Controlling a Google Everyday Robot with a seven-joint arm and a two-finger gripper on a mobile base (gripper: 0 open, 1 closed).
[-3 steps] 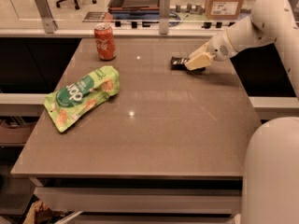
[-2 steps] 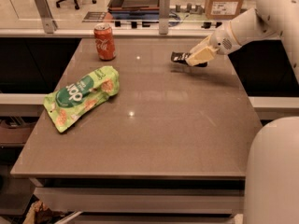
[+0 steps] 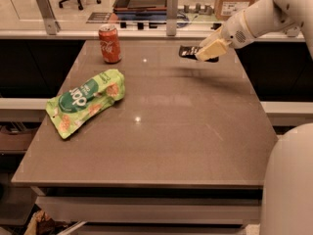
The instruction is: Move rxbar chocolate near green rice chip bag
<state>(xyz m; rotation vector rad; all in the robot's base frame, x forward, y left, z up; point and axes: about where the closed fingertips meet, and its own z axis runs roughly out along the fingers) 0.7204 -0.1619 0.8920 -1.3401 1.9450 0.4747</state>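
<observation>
Table [image 3: 161, 151]: green rice chip bag [image 3: 85, 103] lies on left half, near left edge; soda can [image 3: 110, 44] stands behind it, toward far edge, apart from bag; gripper [image 3: 209, 51] at far right, above table, clamped on right end of rxbar chocolate [image 3: 188, 51] (bar clear of the surface); bar well right of can, behind and right of bag; arm [image 3: 254, 21] reaches in from right.

Table [image 3: 195, 146], chip bag [image 3: 85, 102], soda can [image 3: 110, 44], claw [image 3: 199, 55] above
</observation>
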